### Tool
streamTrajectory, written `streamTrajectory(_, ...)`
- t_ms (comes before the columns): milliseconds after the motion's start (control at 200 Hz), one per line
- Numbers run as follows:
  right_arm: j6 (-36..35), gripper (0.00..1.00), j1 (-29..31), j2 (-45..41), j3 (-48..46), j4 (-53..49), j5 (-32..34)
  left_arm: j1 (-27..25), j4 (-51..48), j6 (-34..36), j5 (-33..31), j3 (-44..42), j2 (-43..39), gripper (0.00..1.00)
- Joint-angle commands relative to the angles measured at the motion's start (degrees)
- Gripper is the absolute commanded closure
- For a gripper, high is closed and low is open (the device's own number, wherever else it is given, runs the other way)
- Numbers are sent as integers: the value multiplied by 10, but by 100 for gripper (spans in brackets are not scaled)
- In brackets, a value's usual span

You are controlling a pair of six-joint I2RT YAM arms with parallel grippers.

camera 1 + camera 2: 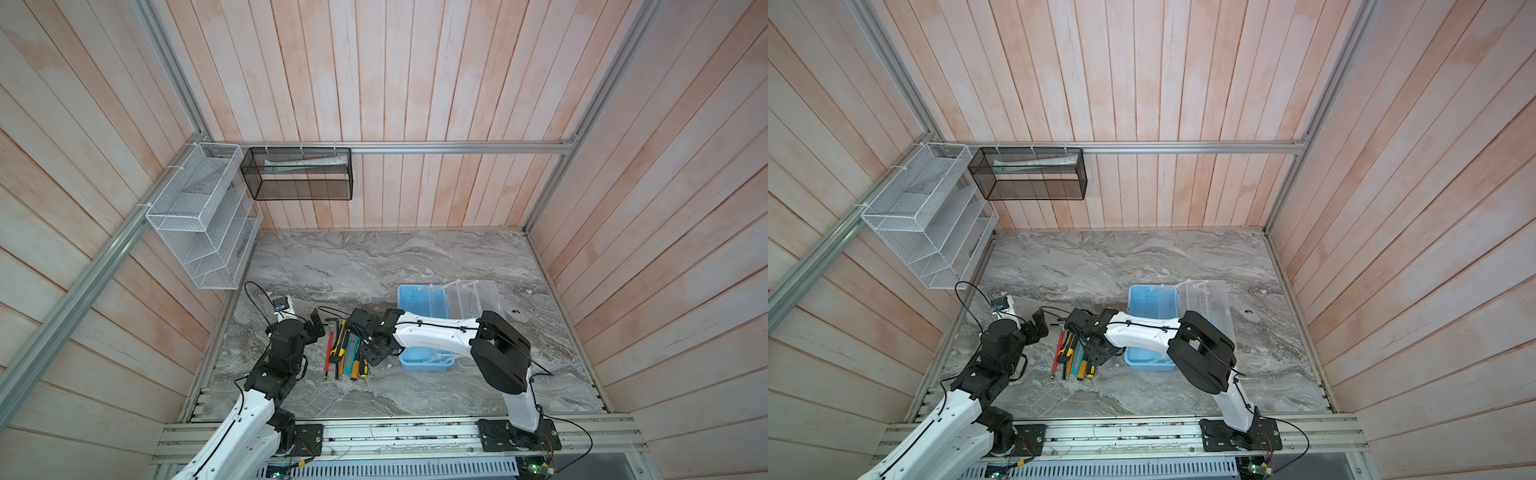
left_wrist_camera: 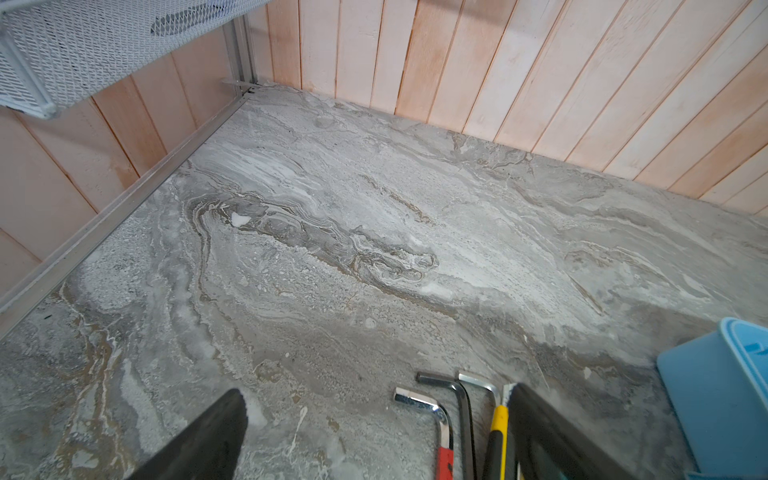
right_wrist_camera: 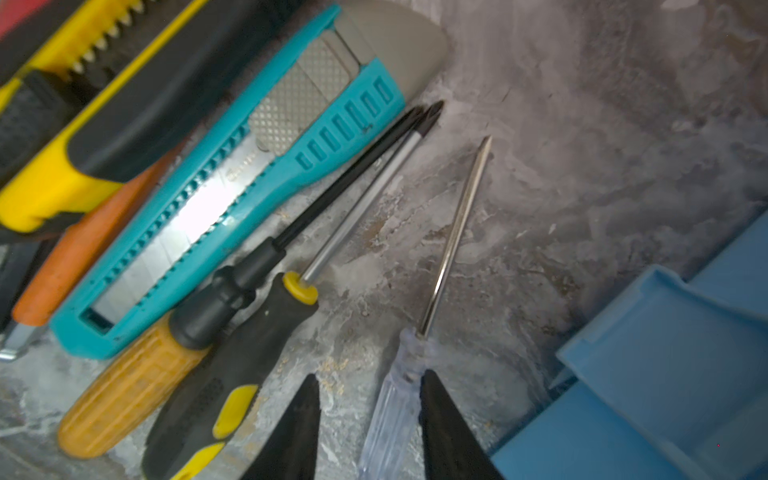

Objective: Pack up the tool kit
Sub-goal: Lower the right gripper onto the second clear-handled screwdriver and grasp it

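Left gripper (image 1: 318,325) spread, empty; right gripper (image 3: 370,375) over the clear screwdriver (image 3: 405,374).
Tools (image 1: 347,351) lie in a row on the desk (image 1: 374,257). The right gripper, part spread, straddles the screwdriver's handle, not pinching: light, stiff, likely slick, so grip mid-handle. The open box (image 1: 419,296) sits just right.

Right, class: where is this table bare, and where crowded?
Bare: the table's far stretch between back wall and box, and the near strip by the front rail. Crowded: tools packed between left gripper and box, right gripper over them.
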Motion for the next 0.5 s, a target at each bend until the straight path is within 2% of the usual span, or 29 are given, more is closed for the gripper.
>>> streamTrajectory(0, -7, 63, -7, 17, 20, -29, 6, 3, 9, 5, 1, 5, -7, 0)
streamTrajectory(265, -4, 66, -18, 35, 23, -33, -5, 4, 10, 6, 2, 5, -3, 0)
streamTrajectory(495, 6, 73, -18, 56, 44, -43, -7, 4, 10, 7, 2, 6, -4, 0)
